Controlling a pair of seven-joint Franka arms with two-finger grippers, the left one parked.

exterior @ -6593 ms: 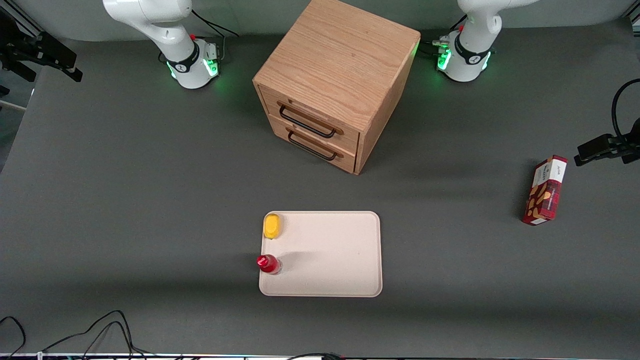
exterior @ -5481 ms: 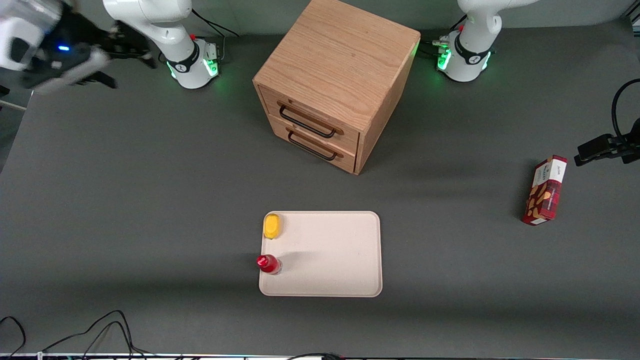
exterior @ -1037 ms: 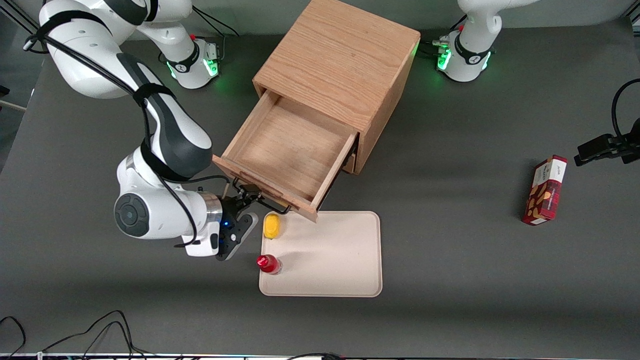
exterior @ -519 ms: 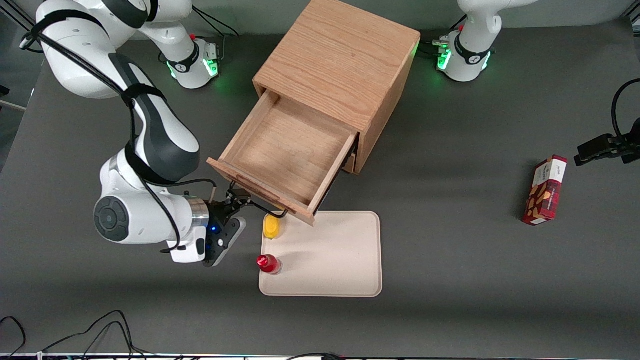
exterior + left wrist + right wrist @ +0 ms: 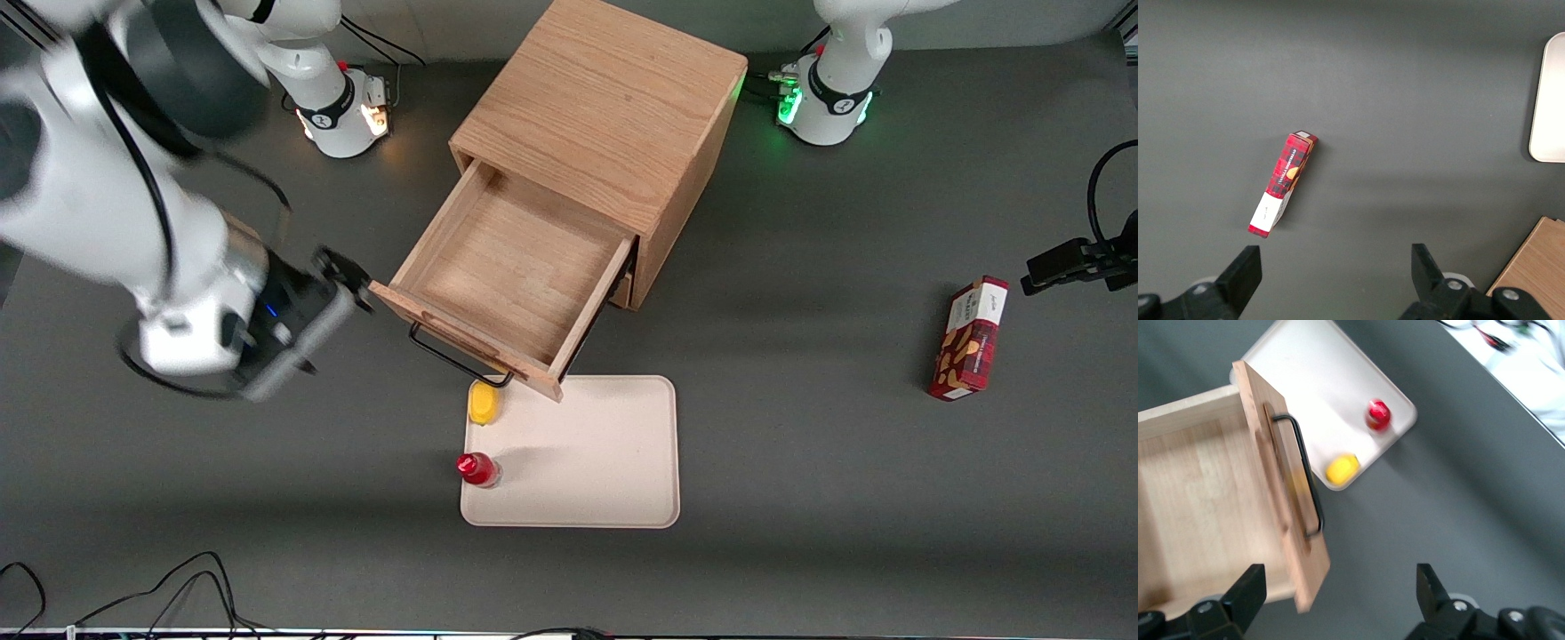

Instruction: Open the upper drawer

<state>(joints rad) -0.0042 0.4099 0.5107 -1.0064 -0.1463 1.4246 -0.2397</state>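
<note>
The light oak cabinet [image 5: 605,116] stands at the table's middle. Its upper drawer [image 5: 511,267] is pulled far out toward the front camera, and its shallow wooden box shows nothing inside. The long black wire handle [image 5: 453,356] hangs free on the drawer front. My right gripper [image 5: 348,277] is open and empty, off the handle, beside the drawer front's corner toward the working arm's end and raised above the table. In the right wrist view the drawer front [image 5: 1281,487] and handle [image 5: 1305,480] lie ahead of the open gripper [image 5: 1338,587]. The lower drawer is mostly hidden under the upper one.
A beige tray [image 5: 605,462] lies nearer the front camera than the drawer; the drawer's corner overhangs its edge. A yellow item [image 5: 483,403] and a red bottle [image 5: 477,468] sit on the tray. A red box [image 5: 969,338] lies toward the parked arm's end.
The gripper has let go of the handle, opened and drawn away upward and toward the working arm's end. The drawer stays pulled out.
</note>
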